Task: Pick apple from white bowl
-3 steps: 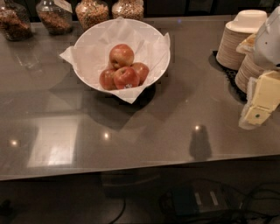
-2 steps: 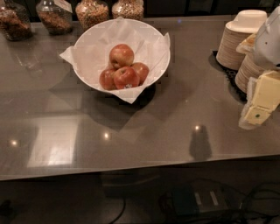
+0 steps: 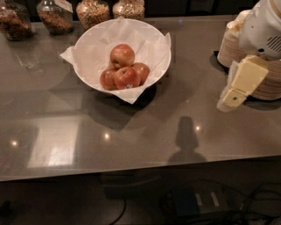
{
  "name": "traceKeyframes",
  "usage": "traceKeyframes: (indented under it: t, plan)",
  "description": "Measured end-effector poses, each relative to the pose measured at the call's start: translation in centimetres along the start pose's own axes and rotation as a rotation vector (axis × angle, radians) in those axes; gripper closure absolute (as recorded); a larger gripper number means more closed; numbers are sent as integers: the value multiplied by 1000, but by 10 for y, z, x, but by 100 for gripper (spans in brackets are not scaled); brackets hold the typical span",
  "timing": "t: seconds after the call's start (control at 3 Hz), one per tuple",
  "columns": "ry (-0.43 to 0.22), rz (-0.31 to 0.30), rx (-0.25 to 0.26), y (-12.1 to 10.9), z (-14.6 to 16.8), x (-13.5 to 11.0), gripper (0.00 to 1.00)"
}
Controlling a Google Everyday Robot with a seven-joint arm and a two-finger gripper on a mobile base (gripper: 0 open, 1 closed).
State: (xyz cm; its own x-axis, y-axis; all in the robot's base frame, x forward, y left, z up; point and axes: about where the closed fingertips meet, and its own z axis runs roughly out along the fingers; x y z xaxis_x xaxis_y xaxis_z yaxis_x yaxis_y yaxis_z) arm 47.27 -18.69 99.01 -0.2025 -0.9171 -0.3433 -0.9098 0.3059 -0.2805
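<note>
The white bowl (image 3: 151, 37), lined with crinkled white paper, stands on the grey counter left of centre at the back. Several apples lie in it. The apple (image 3: 122, 55), paler red with yellow-orange patches, sits on top toward the back. A darker red apple with a small sticker (image 3: 127, 77) lies in front of it, with two more dark apples at its sides. My gripper (image 3: 235, 94) hangs at the right edge, well to the right of the bowl and above the counter, with nothing seen in it.
Stacked beige paper bowls (image 3: 232, 44) stand at the back right, partly behind my arm. Several glass jars of nuts and grains (image 3: 92, 11) line the back edge. The counter's front edge (image 3: 131, 173) runs across the lower part, with cables on the floor below.
My gripper has shifted slightly left at the right edge. The bowl and apples have not moved.
</note>
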Motion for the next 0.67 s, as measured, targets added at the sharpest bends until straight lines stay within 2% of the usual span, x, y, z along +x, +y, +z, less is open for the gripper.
traceKeyframes:
  t: [0.33, 0.67]
  plan:
    - [-64, 25, 19, -17, 9, -25, 0]
    - [-126, 51, 25, -45, 27, -68, 0]
